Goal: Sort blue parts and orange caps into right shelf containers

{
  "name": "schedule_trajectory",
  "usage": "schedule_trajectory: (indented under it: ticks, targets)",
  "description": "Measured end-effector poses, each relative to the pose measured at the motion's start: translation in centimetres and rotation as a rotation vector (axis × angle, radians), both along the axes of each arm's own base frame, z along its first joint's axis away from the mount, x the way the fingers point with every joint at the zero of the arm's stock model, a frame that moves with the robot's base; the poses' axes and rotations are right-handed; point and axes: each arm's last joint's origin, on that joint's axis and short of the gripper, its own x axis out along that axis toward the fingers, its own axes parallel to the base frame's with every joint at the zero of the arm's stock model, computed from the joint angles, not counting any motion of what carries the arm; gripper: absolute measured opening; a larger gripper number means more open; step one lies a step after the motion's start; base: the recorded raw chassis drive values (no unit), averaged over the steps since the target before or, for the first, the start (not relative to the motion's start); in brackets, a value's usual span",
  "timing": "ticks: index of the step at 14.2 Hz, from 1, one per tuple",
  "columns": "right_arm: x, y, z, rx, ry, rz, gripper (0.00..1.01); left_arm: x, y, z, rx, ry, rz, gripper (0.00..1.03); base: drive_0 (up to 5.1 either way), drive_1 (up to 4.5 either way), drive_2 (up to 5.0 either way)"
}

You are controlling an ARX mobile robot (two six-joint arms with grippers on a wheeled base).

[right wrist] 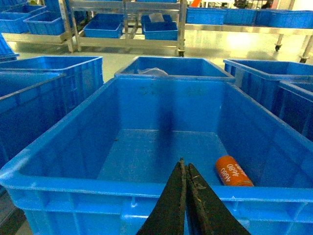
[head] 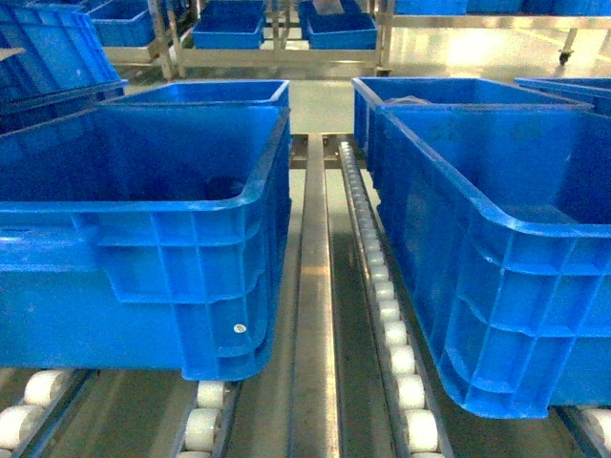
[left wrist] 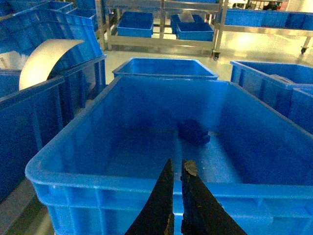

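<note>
A blue part (left wrist: 194,131) lies far right on the floor of the left bin (left wrist: 73,147), and an orange cylinder (right wrist: 233,171) lies near right in the right bin (right wrist: 58,142). Both the left gripper (left wrist: 177,171) and right gripper (right wrist: 185,172) hover at their bins' near rims, closed and empty. Picking looks not yet begun; next, one must open and reach down inside.

- Strong overhead light washes the floor (left wrist: 264,46) behind the bins to a pale yellow-green glare in all three views.
- A blue cast tints everything, and the deep bin (head: 143,219) interiors lie in shade.
- The head view is soft and grainy.
- Both wrist views blur the dark hand tips at the bottom edge.
</note>
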Motion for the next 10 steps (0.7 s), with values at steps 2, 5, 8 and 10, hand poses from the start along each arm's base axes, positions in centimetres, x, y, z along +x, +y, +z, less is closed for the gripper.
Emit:
schedule_trajectory:
  ticks: [2, 5, 8, 10]
  targets:
    - [-1.2, 0.0, -0.3, 0.0, -0.002, 0.0, 0.02, -1.5, 0.0, -0.4, 0.0, -0.001, 0.0, 0.02, 0.0, 0.0, 0.0]
    - [-2.6, 0.0, -1.1, 0.0, -0.026, 0.0, 0.02, -3.3, 0.0, -1.2, 0.0, -0.032, 0.0, 0.02, 0.0, 0.0, 0.0]
    - [-3.8, 0.0, -1.3, 0.0, -0.021, 0.001, 0.02, -4.8, 0.0, -1.8, 0.0, -0.004, 0.0, 0.02, 0.0, 0.0, 0.0]
    - [-4.3, 0.0, -1.2, 0.0, -0.011, 0.001, 0.02, -5.4, 0.0, -1.6, 0.0, 0.002, 0.0, 0.02, 0.0, 0.0, 0.0]
